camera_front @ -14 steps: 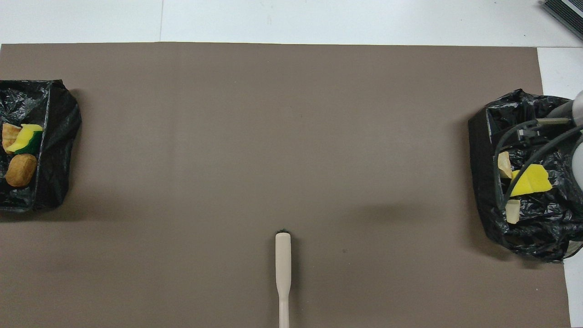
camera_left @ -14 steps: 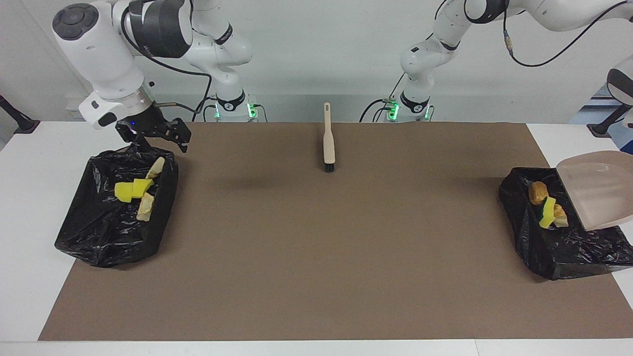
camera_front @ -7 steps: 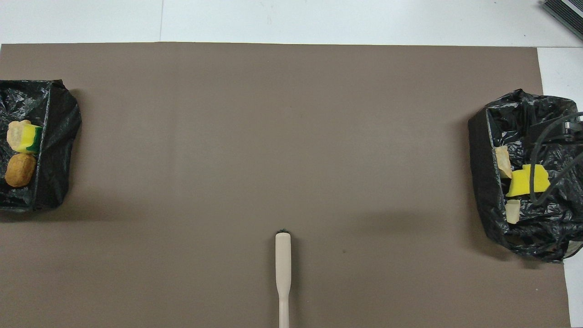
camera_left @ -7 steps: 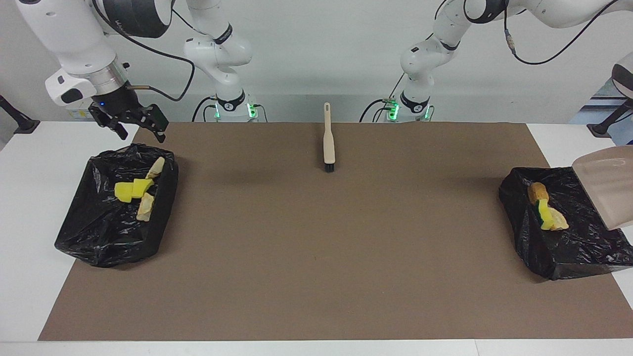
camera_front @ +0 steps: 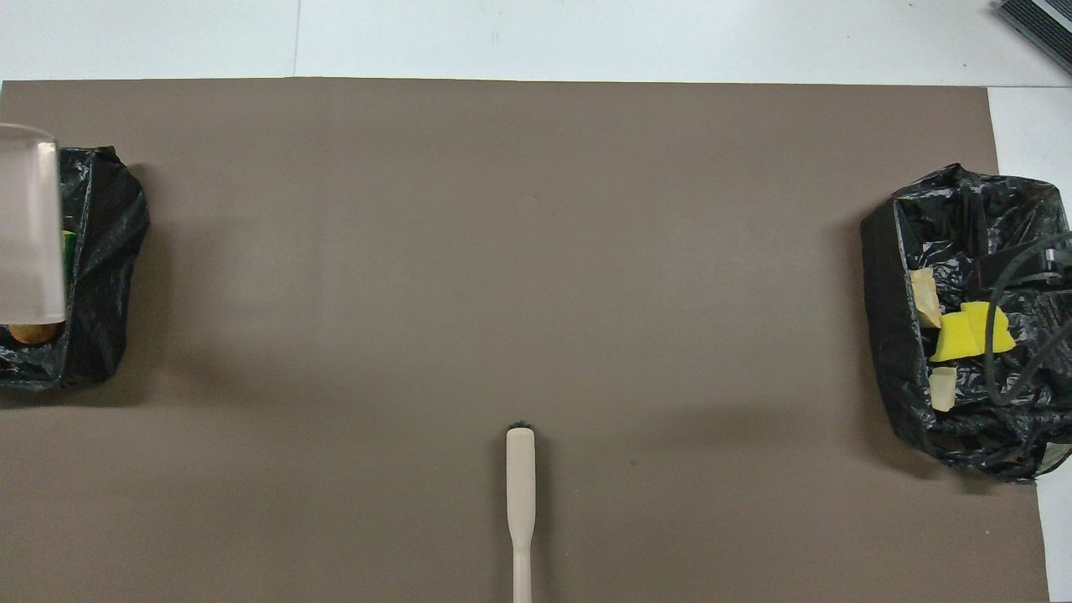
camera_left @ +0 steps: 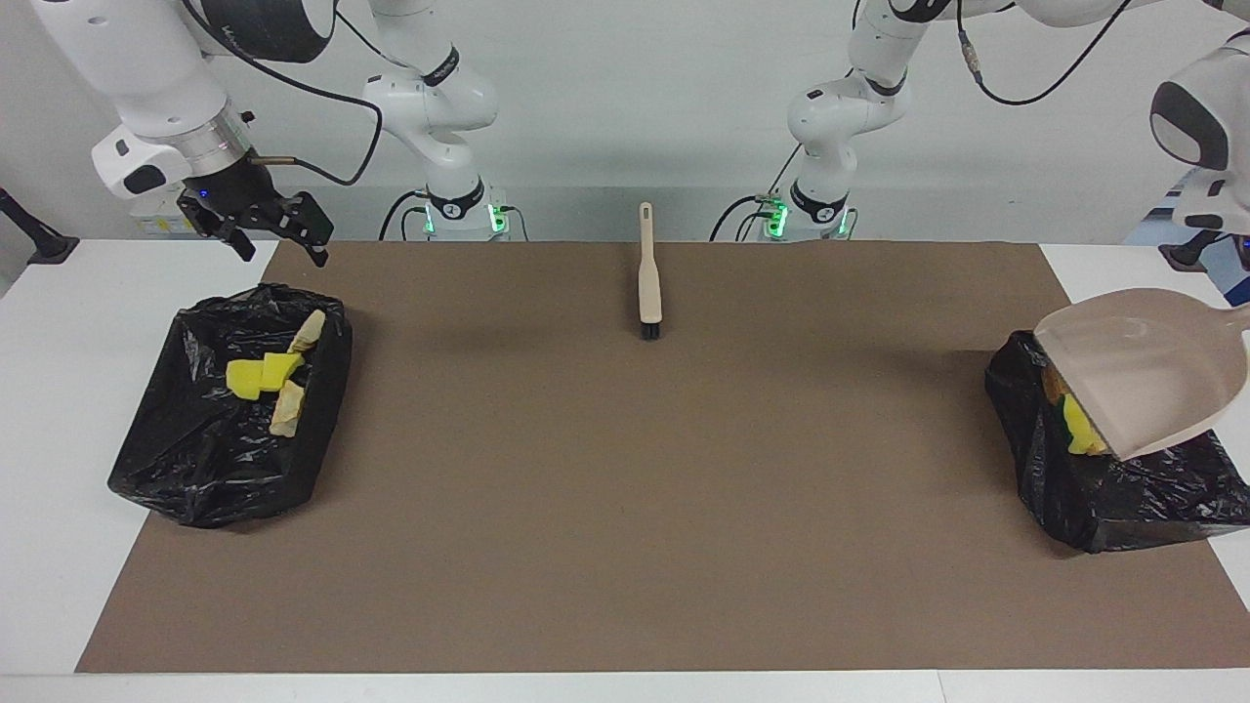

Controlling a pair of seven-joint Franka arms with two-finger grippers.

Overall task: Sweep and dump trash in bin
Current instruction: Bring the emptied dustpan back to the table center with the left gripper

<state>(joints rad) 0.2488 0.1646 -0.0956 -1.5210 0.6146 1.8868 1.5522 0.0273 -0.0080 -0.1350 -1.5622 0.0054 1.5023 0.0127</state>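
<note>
I see the left gripper partly closed, dustpan (camera_left: 1143, 376) over a bin (camera_left: 1104, 488); right gripper (camera_left: 278, 234) wide, raised.

A white counter (camera_left: 59, 410) stood against a plain pale wall (camera_left: 625, 107), and a large brown mat (camera_left: 645, 488) covered most of its top. Even, soft light fell from above, casting faint shadows on the mat

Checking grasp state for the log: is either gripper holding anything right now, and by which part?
The dustpan hangs over the bin at the left arm's end, its handle running out of frame; the left gripper's hold isn't visible. The right gripper, over the table, is open and empty.
</note>
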